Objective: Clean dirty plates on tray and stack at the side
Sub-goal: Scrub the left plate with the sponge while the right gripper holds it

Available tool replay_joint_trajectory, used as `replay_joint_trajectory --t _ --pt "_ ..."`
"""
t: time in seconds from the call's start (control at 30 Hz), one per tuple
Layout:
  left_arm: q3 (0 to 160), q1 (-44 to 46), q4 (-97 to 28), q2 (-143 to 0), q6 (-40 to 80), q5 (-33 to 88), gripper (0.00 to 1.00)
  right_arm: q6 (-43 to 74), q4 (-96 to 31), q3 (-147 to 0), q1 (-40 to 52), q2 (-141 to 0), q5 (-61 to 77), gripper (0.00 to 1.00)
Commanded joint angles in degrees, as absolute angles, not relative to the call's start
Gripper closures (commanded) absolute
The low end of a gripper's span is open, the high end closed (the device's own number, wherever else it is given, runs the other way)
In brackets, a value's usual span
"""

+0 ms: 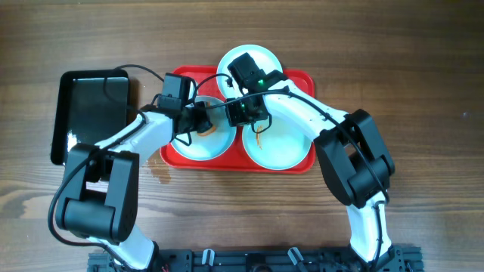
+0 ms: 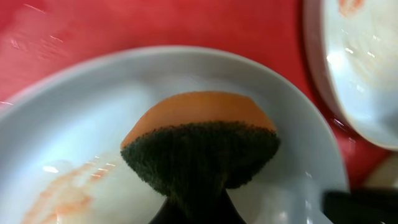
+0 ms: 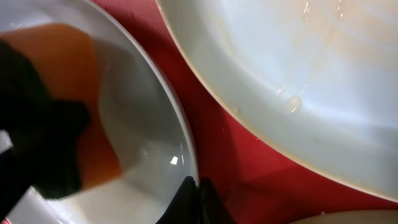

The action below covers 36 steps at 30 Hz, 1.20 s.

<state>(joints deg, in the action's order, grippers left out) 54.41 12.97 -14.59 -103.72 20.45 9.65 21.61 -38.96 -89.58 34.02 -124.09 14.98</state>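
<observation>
The left plate lies in the near left part of the red tray. It has a thin orange smear on its floor. My left hand is clamped on a sponge, orange on one face and dark green on the other, and holds it down in this plate. My right hand reaches in from the other side, its fingers drawn narrow and pinched on the plate's rim. The right plate sits just beside it on the tray and also has faint orange marks. The far plate lies behind both and hangs over the tray's far edge. A glossy black tray sits on the worktop to the left.
</observation>
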Motion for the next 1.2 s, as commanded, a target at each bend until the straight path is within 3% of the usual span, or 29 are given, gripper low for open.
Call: replay_joint_trajectory --t 0.0,0.1,0.2,0.4,0.6,1.17 --pt "53.3 12.3 -17.7 -106.6 19.9 -8.2 0.96 20.9 -39.0 -89.1 34.2 -125.4 16.3 0.96" --pt "53.3 11.8 -20.4 -106.6 19.9 -17.6 0.96 20.9 -39.0 -89.1 34.2 -125.4 16.3 0.96" --pt "53.3 11.8 -22.7 -106.5 19.9 -19.1 0.96 20.9 -39.0 -89.1 34.2 -125.4 16.3 0.96" --pt "53.7 13.2 -28.5 -104.0 20.9 -15.9 0.96 20.9 -38.8 -89.1 34.2 -125.4 16.3 0.96" --pt "56.1 17.7 -35.0 -95.8 23.5 1.7 0.96 21.2 -38.4 -89.1 34.2 -125.4 16.3 0.96" --pt "56.0 21.0 -31.1 -102.0 26.2 0.2 0.96 21.1 -38.6 -89.1 34.2 -125.4 16.3 0.96"
